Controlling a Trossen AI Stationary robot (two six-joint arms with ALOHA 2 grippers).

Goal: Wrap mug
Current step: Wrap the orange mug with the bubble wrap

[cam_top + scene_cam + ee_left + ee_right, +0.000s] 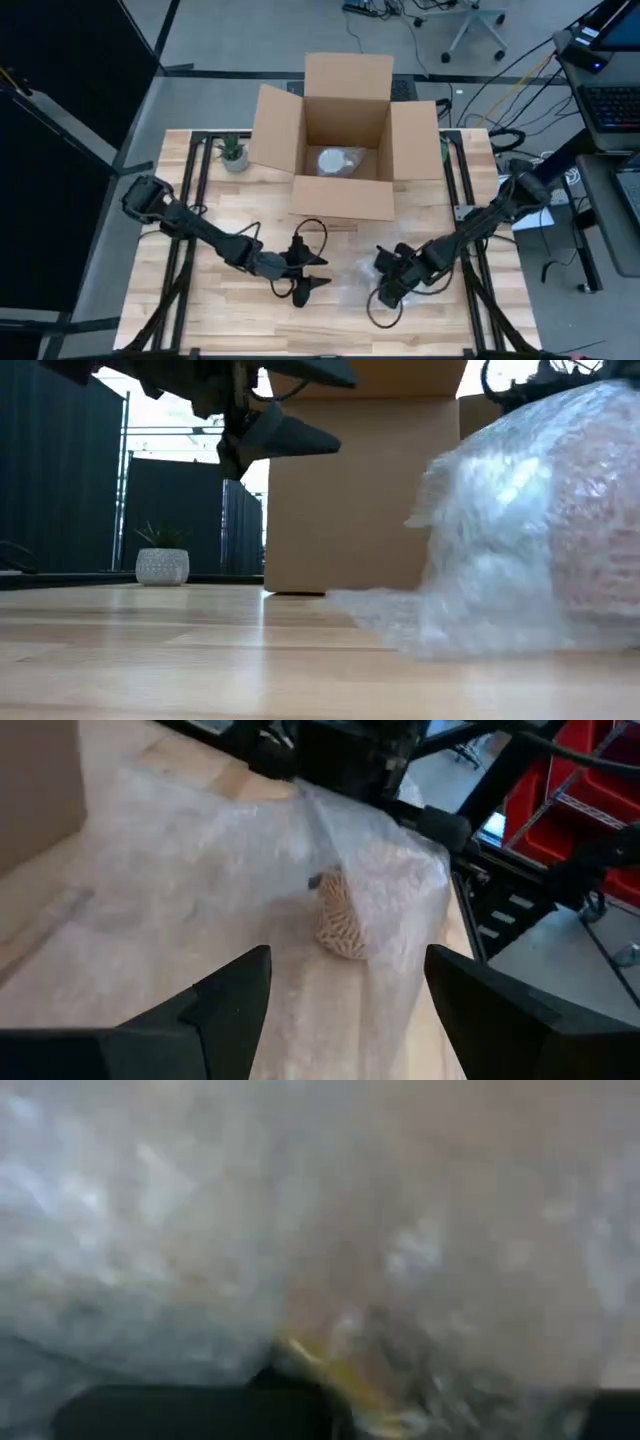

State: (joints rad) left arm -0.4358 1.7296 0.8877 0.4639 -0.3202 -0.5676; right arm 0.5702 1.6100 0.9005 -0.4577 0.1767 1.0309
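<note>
Left gripper (318, 272), lower centre of the high view, jaws spread wide and empty. Right gripper (385, 285) is buried in the bubble wrap (530, 530) over the mug (340, 920); jaw state cannot be told.

Table (250, 310): pale wood planks, smooth, slight sheen, w/ matt black metal frame rails. Bubble wrap (520, 540): clear plastic, bumpy, glossy, crinkled; mug (340, 920) inside looks tan w/ a rough woven-like texture. Box (345, 130): plain brown cardboard, matt. Left tool (312, 272) fingers (225, 1005): dark matt plastic, smooth. Small plant pot (162, 567): whitish, patterned surface, material unclear.
</note>
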